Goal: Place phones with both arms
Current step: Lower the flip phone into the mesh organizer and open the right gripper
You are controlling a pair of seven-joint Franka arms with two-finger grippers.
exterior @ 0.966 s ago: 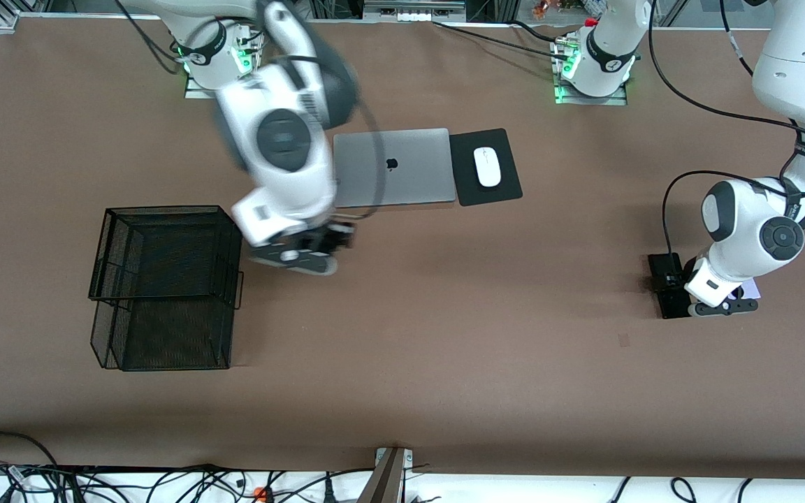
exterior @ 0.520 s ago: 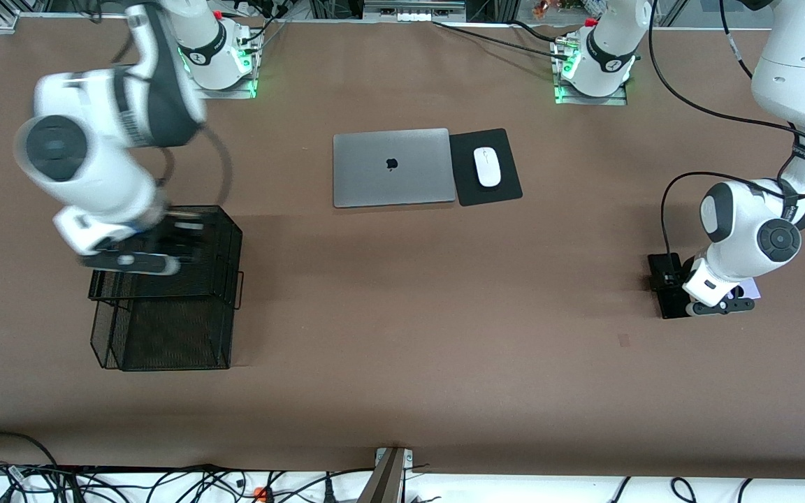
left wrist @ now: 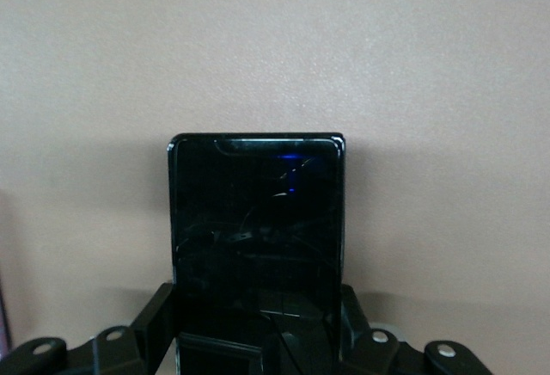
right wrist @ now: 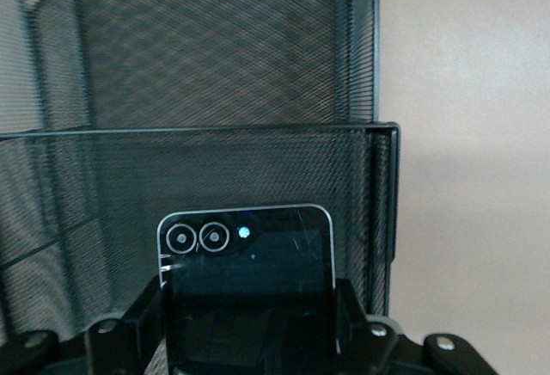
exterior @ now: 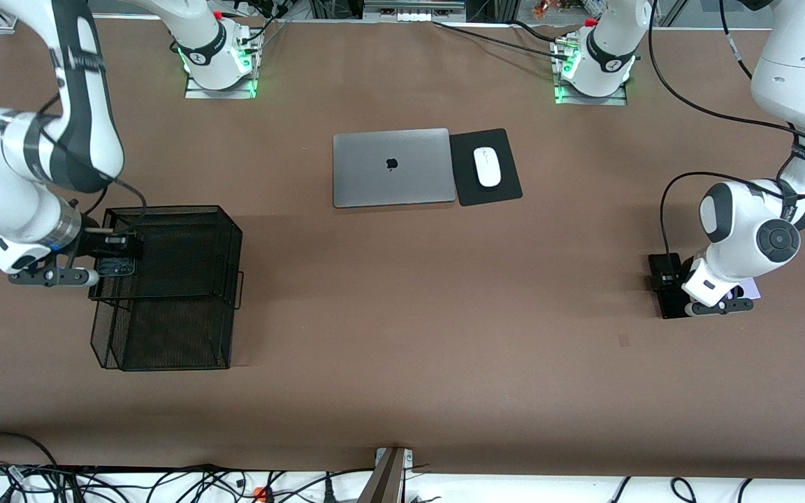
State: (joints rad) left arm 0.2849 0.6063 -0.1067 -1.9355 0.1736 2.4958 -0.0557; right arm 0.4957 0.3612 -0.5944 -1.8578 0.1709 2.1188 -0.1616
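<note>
- Where the counter [exterior: 402,335] meets the left arm's end: left hand [exterior: 713,306] down low, clamped on long black slab phone [left wrist: 258,246] lying flat.
- Beside it: lavender-white phone corner [exterior: 752,288].
- Over black mesh basket [exterior: 179,293] rim: right hand [exterior: 105,269] clamped on flip phone [right wrist: 247,280], two ringed lenses visible.

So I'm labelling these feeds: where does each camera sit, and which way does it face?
Front view: high across the table, facing both arms' bases; shows the rack, laptop, both arms.
Left wrist view: on the left arm, looking down at the slab phone in the left gripper.
Right wrist view: on the right arm, facing the rack; right gripper holds a flip phone.
Shared: front and right wrist views both show the rack.
</note>
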